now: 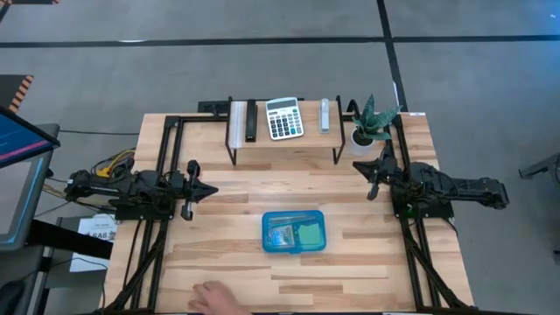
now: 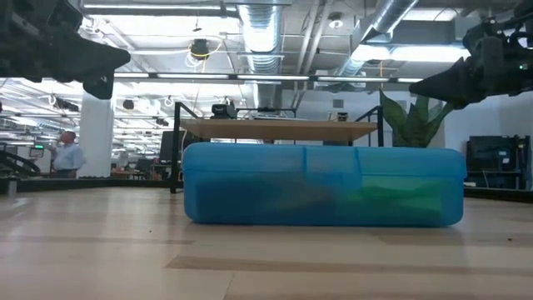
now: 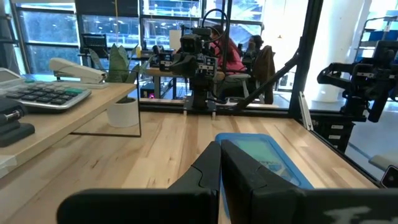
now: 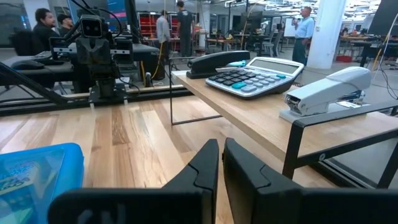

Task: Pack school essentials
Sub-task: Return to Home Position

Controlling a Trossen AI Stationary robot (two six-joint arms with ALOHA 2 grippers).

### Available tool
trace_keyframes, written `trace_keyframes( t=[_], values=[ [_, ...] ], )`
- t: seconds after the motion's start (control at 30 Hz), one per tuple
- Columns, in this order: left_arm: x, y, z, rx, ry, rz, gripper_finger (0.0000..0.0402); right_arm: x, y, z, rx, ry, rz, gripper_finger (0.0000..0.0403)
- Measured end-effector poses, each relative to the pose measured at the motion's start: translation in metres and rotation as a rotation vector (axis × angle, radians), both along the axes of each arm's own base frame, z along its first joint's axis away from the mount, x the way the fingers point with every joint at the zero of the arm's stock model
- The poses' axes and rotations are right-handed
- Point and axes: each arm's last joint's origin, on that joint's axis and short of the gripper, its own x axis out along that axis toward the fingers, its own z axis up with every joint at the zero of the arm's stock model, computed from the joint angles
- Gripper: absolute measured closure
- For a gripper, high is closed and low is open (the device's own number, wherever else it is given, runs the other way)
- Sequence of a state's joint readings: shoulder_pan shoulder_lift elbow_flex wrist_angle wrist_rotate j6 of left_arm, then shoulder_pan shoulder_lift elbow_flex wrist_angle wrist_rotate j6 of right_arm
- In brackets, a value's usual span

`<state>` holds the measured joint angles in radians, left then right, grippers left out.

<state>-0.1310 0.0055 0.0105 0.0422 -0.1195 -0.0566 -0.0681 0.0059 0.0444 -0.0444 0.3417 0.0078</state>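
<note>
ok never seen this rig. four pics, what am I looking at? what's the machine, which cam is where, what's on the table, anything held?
It is a robot with two dark arms at a wooden table. One camera looks straight down; one sits at table-top height; one rides on each wrist, looking out past that arm's own fingers.

From above, the left gripper is at the left and the right gripper at the right, both raised and parked. The left is shut, the right slightly open, and both hold nothing.

A closed blue plastic box lies in the middle, with something green showing through the lid. On a small raised shelf at the back are a calculator, a black stapler and a white stapler. A potted plant stands beside it. A person's hand shows at the near edge.
</note>
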Motion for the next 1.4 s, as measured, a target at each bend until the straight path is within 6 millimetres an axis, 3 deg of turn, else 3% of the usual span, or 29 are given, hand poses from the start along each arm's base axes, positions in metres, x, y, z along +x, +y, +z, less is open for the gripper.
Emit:
trace_keyframes(
  t=[1.4],
  values=[
    [0.0006, -0.0010, -0.0014, 0.091, 0.013, -0.030, 0.0401, 0.0000, 0.0000, 0.0000, 0.001, 0.000, 0.000, 0.0353]
  ],
)
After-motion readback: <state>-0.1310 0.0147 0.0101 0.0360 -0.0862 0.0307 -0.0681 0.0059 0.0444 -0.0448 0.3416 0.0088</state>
